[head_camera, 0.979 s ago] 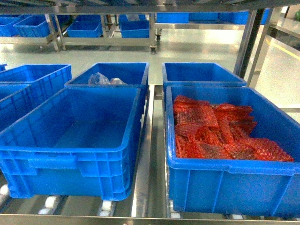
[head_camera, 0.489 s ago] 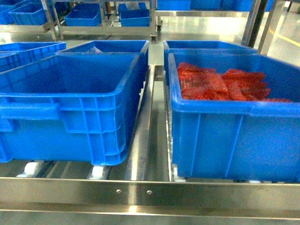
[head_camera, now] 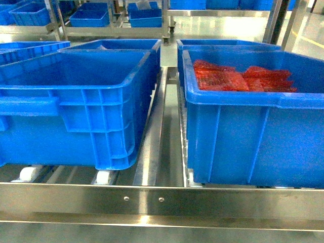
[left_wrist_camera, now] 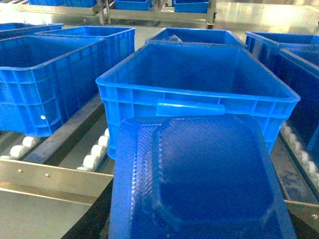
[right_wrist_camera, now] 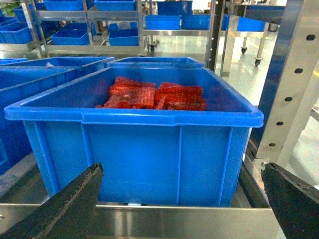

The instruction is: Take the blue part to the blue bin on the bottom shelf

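The blue part, a flat blue packet with a ribbed surface, fills the lower half of the left wrist view. It hangs just before the bottom shelf's front rail. My left gripper is shut on it, its jaws hidden under the part; only a dark finger edge shows. Straight ahead of the part stands an empty blue bin on white rollers. In the head view this bin sits left of centre. My right gripper is open and holds nothing, low before the rail.
A blue bin of red mesh packets stands right of the empty bin, directly before the right gripper. More blue bins sit behind and to the left. A perforated steel upright rises at the right. Other racks stand across the aisle.
The head view has dropped lower. The bins now show side-on and larger, and the shelf's front rail has come into view along the bottom.
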`<state>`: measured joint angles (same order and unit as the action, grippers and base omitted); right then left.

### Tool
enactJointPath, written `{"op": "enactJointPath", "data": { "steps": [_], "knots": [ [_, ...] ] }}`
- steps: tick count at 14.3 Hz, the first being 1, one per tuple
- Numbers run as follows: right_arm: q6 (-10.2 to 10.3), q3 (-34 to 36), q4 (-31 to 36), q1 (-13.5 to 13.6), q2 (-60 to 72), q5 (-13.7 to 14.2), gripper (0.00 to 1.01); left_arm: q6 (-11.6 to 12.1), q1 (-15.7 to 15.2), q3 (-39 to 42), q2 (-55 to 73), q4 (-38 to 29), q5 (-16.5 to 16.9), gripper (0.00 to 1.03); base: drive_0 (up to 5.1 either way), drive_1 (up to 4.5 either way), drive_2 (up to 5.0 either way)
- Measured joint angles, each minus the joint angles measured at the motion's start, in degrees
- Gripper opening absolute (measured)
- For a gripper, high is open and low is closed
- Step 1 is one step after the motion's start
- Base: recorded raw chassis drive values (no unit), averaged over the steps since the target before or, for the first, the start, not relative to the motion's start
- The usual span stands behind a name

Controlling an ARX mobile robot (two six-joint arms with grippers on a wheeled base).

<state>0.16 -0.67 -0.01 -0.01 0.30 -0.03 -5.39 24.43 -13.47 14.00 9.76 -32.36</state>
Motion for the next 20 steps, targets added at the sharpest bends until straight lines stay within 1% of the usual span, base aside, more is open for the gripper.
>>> {"op": "enactJointPath", "data": {
  "steps": [20],
  "knots": [
    [0.0,0.0,-0.3,0.0,0.0,0.0,0.98,0.0,0.0,0.0,0.2,0.1,0.2,0.43,0.0,3.98,-4.1]
  ]
}}
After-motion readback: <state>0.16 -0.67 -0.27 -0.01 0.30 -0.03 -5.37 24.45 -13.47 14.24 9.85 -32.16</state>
